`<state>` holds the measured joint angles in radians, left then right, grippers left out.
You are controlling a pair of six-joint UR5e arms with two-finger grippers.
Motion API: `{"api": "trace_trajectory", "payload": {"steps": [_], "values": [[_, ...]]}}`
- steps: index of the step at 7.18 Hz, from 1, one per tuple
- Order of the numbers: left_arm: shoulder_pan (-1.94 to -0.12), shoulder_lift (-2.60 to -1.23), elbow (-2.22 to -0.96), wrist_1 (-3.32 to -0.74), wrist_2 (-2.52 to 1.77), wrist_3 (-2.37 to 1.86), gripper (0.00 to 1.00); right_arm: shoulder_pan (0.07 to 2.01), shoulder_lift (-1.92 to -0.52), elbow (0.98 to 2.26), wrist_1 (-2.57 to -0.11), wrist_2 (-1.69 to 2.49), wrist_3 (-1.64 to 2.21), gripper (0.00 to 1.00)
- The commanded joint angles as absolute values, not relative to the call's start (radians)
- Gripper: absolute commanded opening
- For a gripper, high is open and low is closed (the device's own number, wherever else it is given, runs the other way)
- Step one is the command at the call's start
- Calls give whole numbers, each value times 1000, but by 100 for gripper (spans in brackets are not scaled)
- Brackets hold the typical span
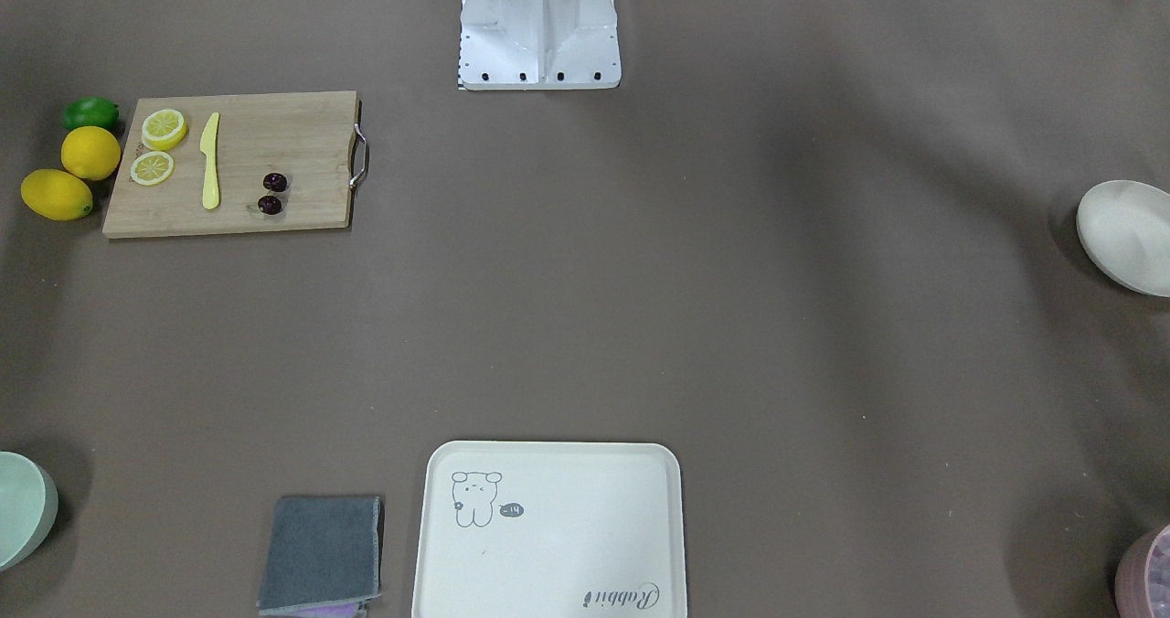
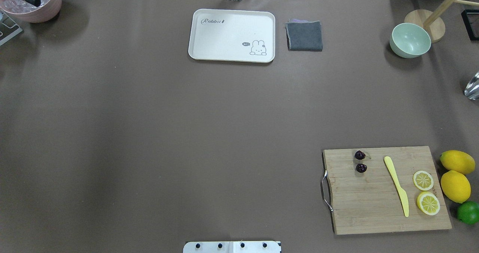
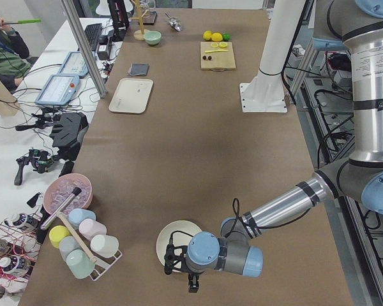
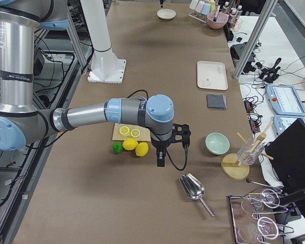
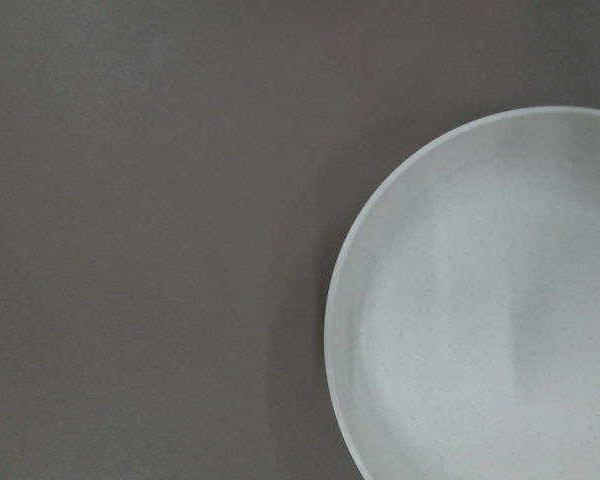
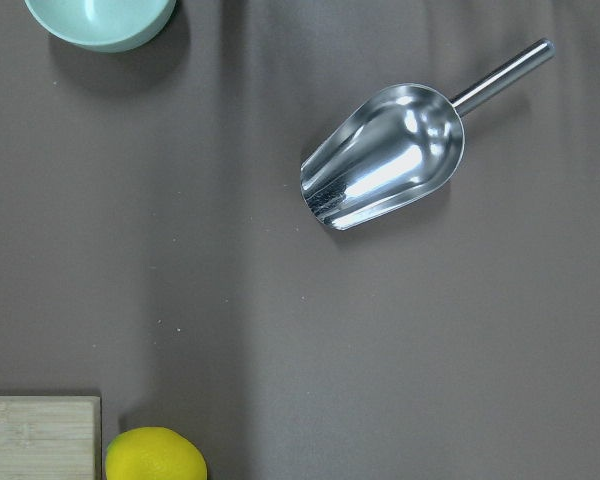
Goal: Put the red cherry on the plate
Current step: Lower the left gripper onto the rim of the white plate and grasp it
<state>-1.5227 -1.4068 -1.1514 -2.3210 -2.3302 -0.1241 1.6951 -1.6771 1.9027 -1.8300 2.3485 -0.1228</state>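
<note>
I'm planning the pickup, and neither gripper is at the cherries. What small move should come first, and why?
Probably shift the right gripper over the cutting board, toward the red cherry. It hangs beyond the lemons, off the board's outer end, while the cherry lies untouched near its inner end. The left gripper hovers by the plate, at the table's far end.

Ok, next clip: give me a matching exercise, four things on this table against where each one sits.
Things:
1. cherry
2. plate
3. scoop
4. cloth

Places:
a. beside the tray
b. on the board
c. in the left wrist view
d. in the right wrist view

Pairs: 1-b, 2-c, 3-d, 4-a.
</note>
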Motion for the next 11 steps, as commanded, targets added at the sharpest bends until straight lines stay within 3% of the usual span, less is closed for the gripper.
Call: {"api": "trace_trajectory", "payload": {"steps": [1,11], "values": [[-1497,-1405,-1129,-2319,-2327,-124,98,1695,-1677,1902,-1830,2347,-123,100],[-1463,-1407,-1104,-2316,-2329,-124,98,1695,-1683,1911,-1830,2345,-129,100]]}}
